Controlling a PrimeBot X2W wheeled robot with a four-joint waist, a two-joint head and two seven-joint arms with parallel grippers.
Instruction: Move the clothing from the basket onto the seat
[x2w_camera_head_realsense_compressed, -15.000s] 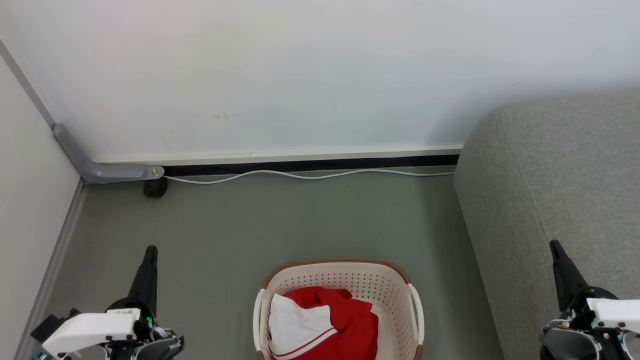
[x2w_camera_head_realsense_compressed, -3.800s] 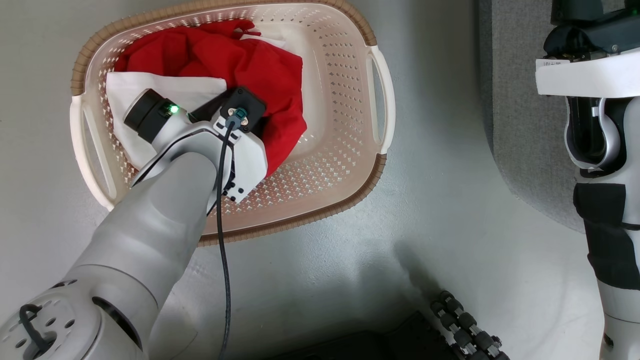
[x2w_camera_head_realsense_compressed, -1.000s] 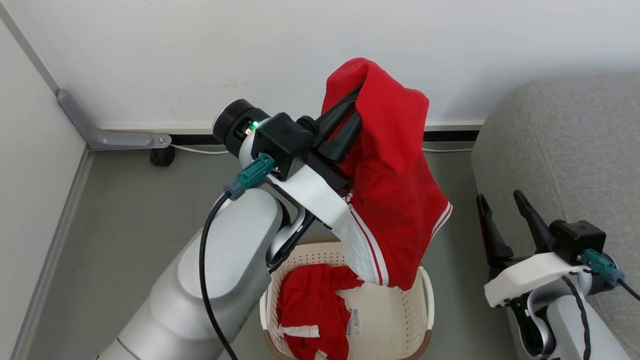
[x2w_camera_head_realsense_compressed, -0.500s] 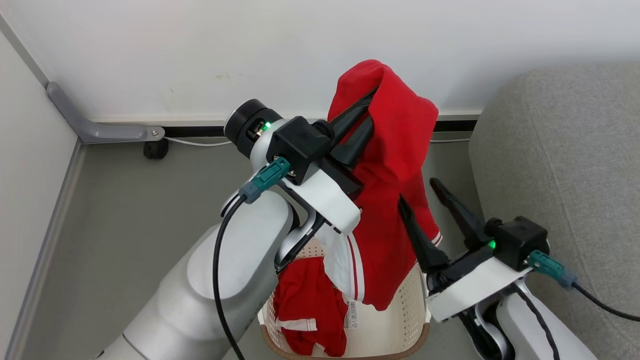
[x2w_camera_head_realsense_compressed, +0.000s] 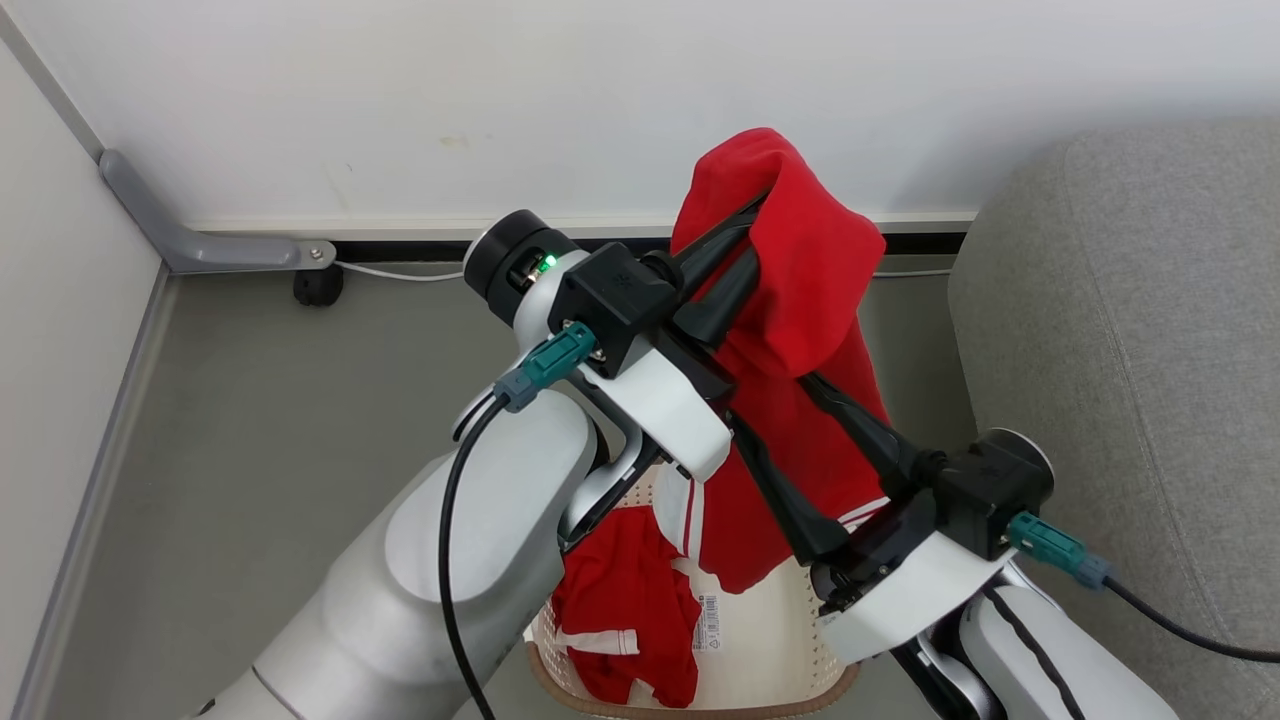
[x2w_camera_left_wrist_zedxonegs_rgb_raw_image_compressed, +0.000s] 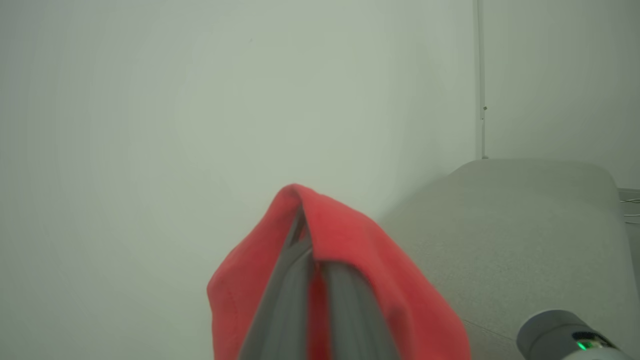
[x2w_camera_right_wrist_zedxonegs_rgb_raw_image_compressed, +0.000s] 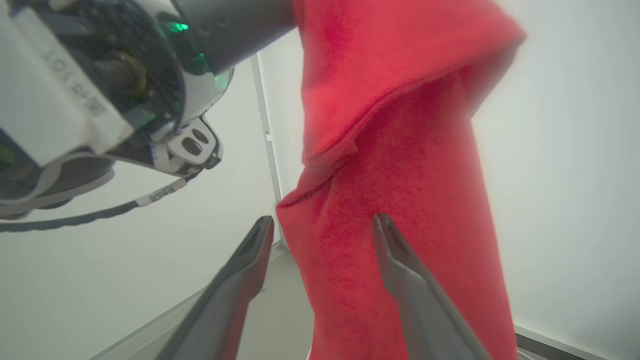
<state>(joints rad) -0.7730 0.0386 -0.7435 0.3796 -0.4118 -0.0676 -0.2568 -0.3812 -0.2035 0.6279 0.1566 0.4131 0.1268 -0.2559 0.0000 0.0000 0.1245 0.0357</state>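
My left gripper (x2w_camera_head_realsense_compressed: 755, 225) is raised high and shut on a red piece of clothing (x2w_camera_head_realsense_compressed: 800, 300), which drapes over its fingertips and hangs down above the basket (x2w_camera_head_realsense_compressed: 770, 640). In the left wrist view the red cloth (x2w_camera_left_wrist_zedxonegs_rgb_raw_image_compressed: 350, 260) wraps the shut left gripper (x2w_camera_left_wrist_zedxonegs_rgb_raw_image_compressed: 305, 240). My right gripper (x2w_camera_head_realsense_compressed: 770, 400) is open and reaches up-left into the hanging cloth. In the right wrist view the cloth's (x2w_camera_right_wrist_zedxonegs_rgb_raw_image_compressed: 400, 125) edge lies between the open fingers of the right gripper (x2w_camera_right_wrist_zedxonegs_rgb_raw_image_compressed: 320, 222). Another red and white garment (x2w_camera_head_realsense_compressed: 620, 610) lies in the basket. The grey seat (x2w_camera_head_realsense_compressed: 1130, 330) stands at the right.
A white wall runs behind, with a white cable (x2w_camera_head_realsense_compressed: 400, 275) along its base. A grey bracket (x2w_camera_head_realsense_compressed: 200, 245) and a black caster (x2w_camera_head_realsense_compressed: 318, 285) sit in the left corner. Grey floor (x2w_camera_head_realsense_compressed: 300, 420) lies to the left of the basket.
My right gripper has swung up and to the left from beside the seat to the hanging cloth, and is now open. The left gripper keeps the garment held high, drifting slightly right.
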